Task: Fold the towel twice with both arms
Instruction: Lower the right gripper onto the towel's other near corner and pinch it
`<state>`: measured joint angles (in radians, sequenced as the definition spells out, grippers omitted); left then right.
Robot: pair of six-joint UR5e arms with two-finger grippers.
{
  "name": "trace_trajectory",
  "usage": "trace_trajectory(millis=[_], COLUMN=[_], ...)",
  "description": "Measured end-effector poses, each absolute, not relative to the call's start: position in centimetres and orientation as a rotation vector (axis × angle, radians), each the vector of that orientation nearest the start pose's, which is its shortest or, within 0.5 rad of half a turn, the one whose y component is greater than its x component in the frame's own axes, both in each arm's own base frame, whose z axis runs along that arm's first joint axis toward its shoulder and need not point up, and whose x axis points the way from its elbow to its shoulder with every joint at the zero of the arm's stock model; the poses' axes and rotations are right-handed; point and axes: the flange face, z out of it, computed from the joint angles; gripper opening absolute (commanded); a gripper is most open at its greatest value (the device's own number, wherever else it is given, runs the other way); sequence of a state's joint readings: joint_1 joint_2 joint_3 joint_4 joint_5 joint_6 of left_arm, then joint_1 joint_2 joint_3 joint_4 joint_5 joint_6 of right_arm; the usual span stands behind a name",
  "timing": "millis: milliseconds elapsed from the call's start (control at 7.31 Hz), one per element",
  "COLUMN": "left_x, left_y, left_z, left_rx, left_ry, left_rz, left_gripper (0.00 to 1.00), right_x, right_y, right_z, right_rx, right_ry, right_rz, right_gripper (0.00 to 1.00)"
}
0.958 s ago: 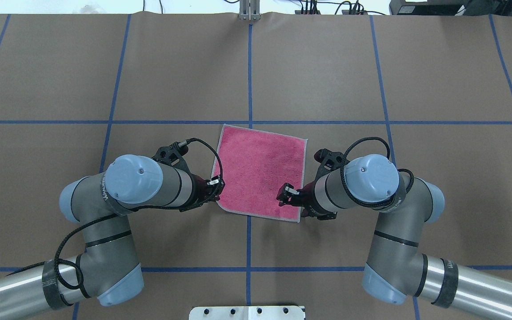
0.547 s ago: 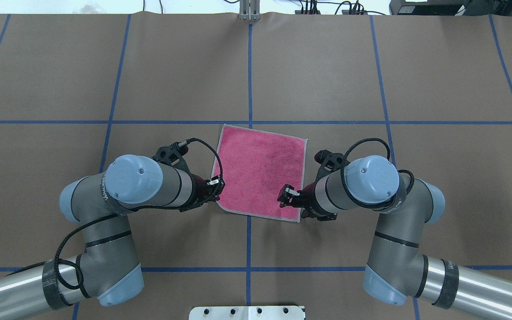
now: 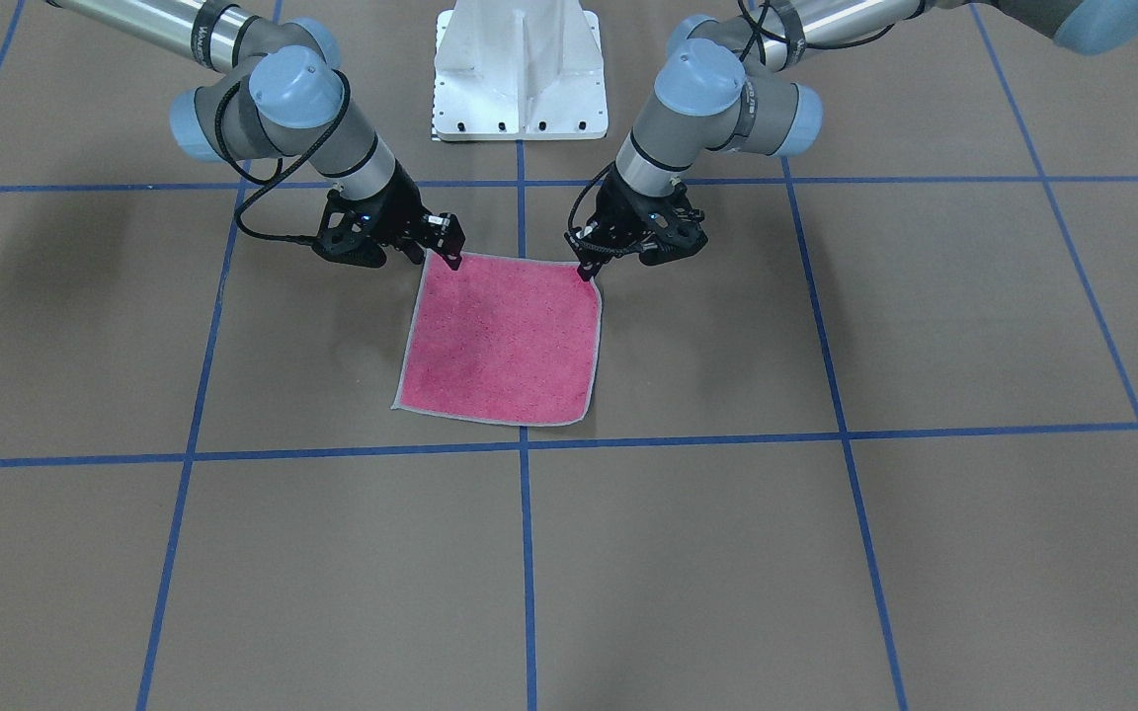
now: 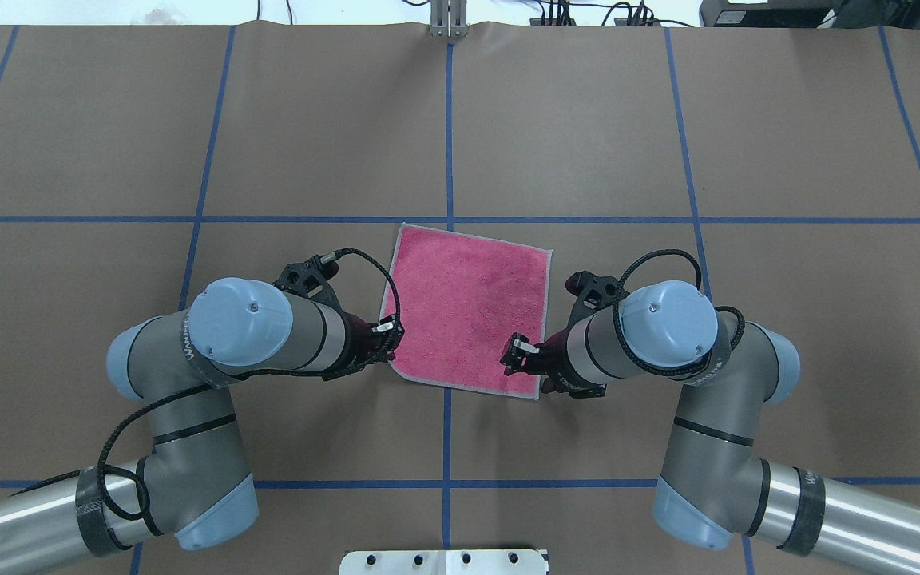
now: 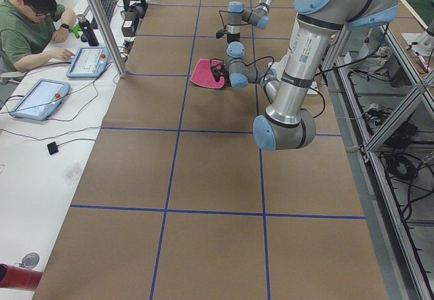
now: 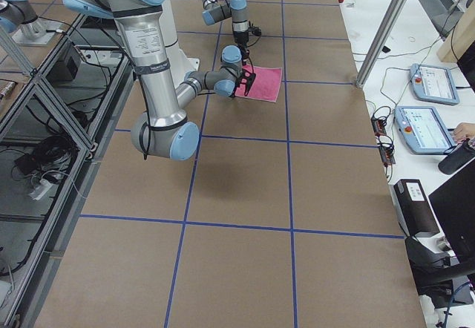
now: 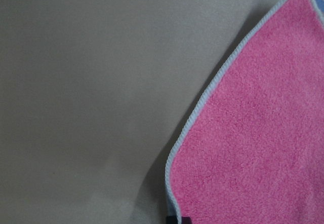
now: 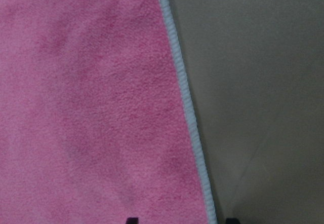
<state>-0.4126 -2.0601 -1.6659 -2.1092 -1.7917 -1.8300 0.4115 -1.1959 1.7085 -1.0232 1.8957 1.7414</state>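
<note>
— Brown paper covers the table (image 4: 588,120), marked off by blue tape lines (image 4: 450,128). Starting nearest the robot, what's there?

— First the white pedestal base (image 4: 444,561), at six o'clock in the overhead view. Beyond it, both grippers are at the near edge of the towel (image 4: 472,307). The left gripper (image 4: 386,329) is at its eight o'clock corner, and the right gripper (image 4: 514,351) is low over the five o'clock corner.

— Fingers?

— On the right, the wrist camera shows two dark fingertips (image 8: 132,220) held apart, straddling the light grey hem (image 8: 185,107). One is over pink cloth and one over paper, with nothing pinched. On the left, the fingertips have closed on the hem.

— And how does the towel lie?

— Flat and unfolded at the table's centre, pink face up and turned slightly. Its far left corner is just beside the cross tape line at twelve o'clock.

— Which step, then?

— I'd judge it's the grasp for the first fold, with no fold made yet. The next move calls for the right fingers to close too, so that both pairs pinch the near corners. They then lift together and carry them level toward twelve o'clock, laying hem on hem. An uneven lift would likely skew the crease.
</note>
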Motion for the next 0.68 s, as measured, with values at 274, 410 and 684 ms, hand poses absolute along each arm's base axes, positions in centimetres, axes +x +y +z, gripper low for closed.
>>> trace_trajectory(millis=[274, 410, 684], left_x=[55.77, 55.77, 55.77], left_y=[-36.59, -36.59, -36.59], left_z=[27.34, 27.35, 27.35], left_rx=[-0.112, -0.113, -0.113], left_ry=[1.141, 1.141, 1.141], left_rz=[-0.474, -0.475, -0.475], left_gripper=[0.00, 0.00, 0.00], right_x=[-53.65, -53.65, -53.58], right_y=[-34.34, -34.32, -34.29], right_z=[32.58, 32.57, 32.56], right_rx=[-0.167, -0.167, -0.167], right_ry=[-1.081, -1.081, -1.082], right_rz=[0.352, 0.352, 0.350], right_gripper=[0.00, 0.00, 0.00])
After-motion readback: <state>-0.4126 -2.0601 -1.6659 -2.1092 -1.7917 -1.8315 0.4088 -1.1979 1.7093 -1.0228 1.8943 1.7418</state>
